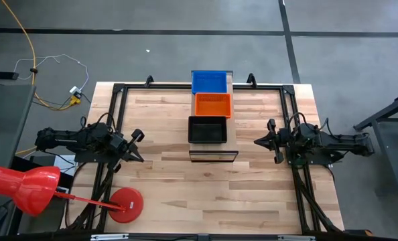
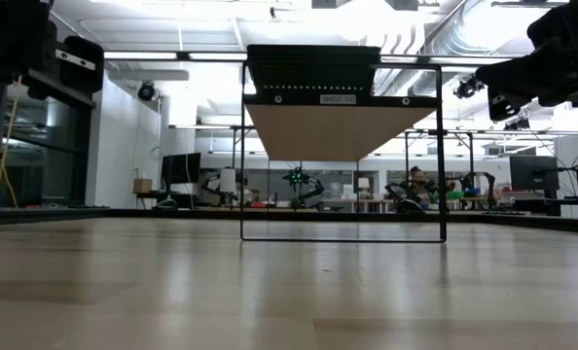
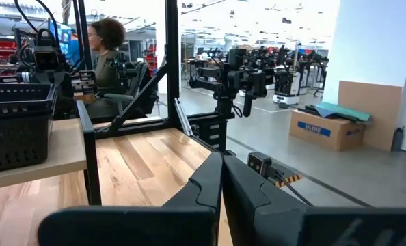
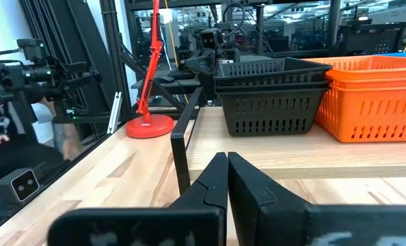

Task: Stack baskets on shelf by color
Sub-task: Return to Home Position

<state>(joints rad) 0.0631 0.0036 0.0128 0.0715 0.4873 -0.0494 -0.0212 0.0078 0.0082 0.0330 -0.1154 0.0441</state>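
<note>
Table [image 1: 185,194]: wooden planks with a black frame along the edges.
Red stand [image 1: 126,204]: round base resting on the near left part of the table.
Left pincer [image 3: 221,167]: fingers together, holding nothing; above the table's left side, pointing toward the shelf and well apart from it.
Right pincer [image 4: 227,164]: fingers together, holding nothing; above the table's right side, opposite the left pincer, well apart from the shelf.
Shelf [image 1: 214,156]: mid-table, running near to far; near end bare.
Black baskets [image 1: 207,129]: nested stack on the shelf, nearest of the three colours.
Orange baskets [image 1: 213,105]: stack on the shelf, just beyond the black.
Blue baskets [image 1: 209,82]: on the shelf's far end; number cannot be told.
</note>
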